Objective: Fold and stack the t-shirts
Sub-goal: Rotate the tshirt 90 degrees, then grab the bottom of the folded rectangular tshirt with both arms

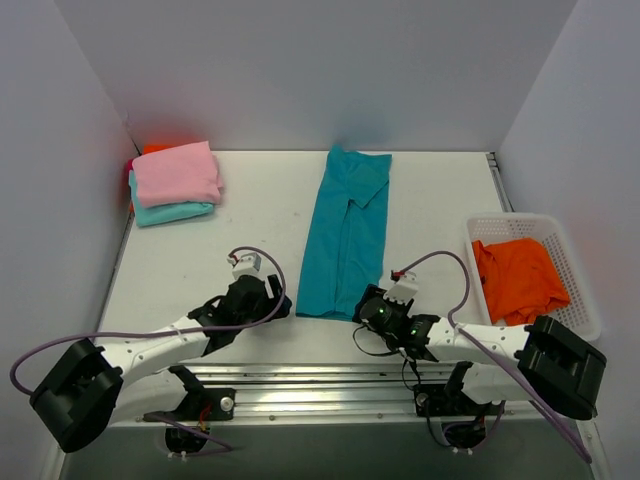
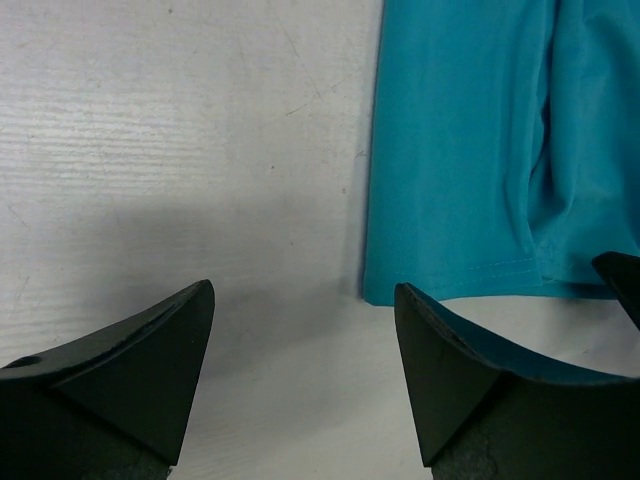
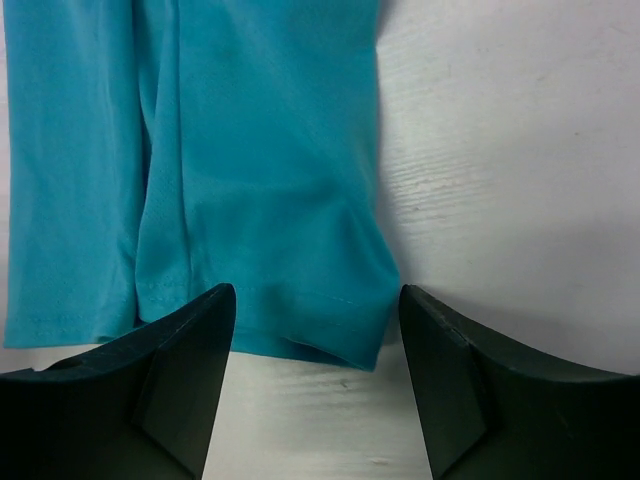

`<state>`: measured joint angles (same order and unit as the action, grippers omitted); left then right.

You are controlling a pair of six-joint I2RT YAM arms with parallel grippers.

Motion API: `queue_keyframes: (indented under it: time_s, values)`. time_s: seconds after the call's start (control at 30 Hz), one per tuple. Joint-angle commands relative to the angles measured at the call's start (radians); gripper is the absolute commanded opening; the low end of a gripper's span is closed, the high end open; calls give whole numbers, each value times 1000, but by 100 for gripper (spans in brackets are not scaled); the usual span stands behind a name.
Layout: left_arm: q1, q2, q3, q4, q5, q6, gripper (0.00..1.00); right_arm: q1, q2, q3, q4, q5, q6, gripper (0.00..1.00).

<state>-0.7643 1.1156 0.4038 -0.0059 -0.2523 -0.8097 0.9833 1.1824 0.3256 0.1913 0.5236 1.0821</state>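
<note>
White walls [image 1: 300, 70] closed in a pale bench [image 1: 250, 230], scuffed in places but flat and unobstructed around the work.

The deep teal t-shirt [image 1: 345, 235] lay mid-bench, folded lengthwise into a narrow strip. Its long axis ran straight away from the arms, with the near hem just ahead of both.

The left jaws stood wide and held nothing. In the left wrist view the hem's near left corner lay ahead and to the right of their gap, off centre.

The right jaws stood apart, also holding nothing. In the right wrist view the near right corner sat between them, off centre, close to the right finger.

The left arm [image 1: 150, 345] and right arm [image 1: 470, 340] flanked the strip, each about equally near its own corner. My judgement is that the next fold is end to end along the long axis, which turns on both corners being taken level. The left side appeared to need a small shift inward first.

A folded pink t-shirt [image 1: 175, 172] rested on a pale aqua t-shirt [image 1: 170, 212] at the far left corner, well apart. A bright orange t-shirt [image 1: 515, 275] lay crumpled in the white mesh basket [image 1: 585, 290] at the right.
</note>
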Motion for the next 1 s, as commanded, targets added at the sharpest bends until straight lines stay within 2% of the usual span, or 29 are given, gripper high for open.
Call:
queue_keyframes:
  time_s: [0.0,0.2,0.33,0.47,0.53,0.57,0.67,0.73,0.8,0.83,0.9,0.97]
  values:
    - [-4,29,-11,162,31,-14,82,5,65,23,26,4,35,62]
    - [-4,142,-3,280,71,-19,82,5,109,49,14,13,39,52]
    - [-4,194,-5,340,100,-22,82,5,111,50,4,23,45,51]
    - [-4,251,-5,395,126,-34,82,5,112,41,5,27,50,39]
    - [-4,283,-5,429,142,-39,82,5,115,41,5,27,53,38]
    - [-4,292,-5,438,148,-46,82,5,117,40,4,27,53,34]
    - [-6,320,-8,475,176,-55,77,5,117,36,0,30,56,30]
    - [-6,332,-14,491,191,-57,67,5,115,35,-1,32,58,26]
    - [-6,342,-22,501,197,-57,56,5,109,29,-1,33,58,14]
    - [-6,343,-23,504,200,-54,28,5,108,29,-1,33,58,2]
    - [-6,345,-23,495,206,-52,3,5,102,30,-12,33,61,0]
    - [-7,337,-28,491,211,-54,2,5,82,29,-24,27,59,0]
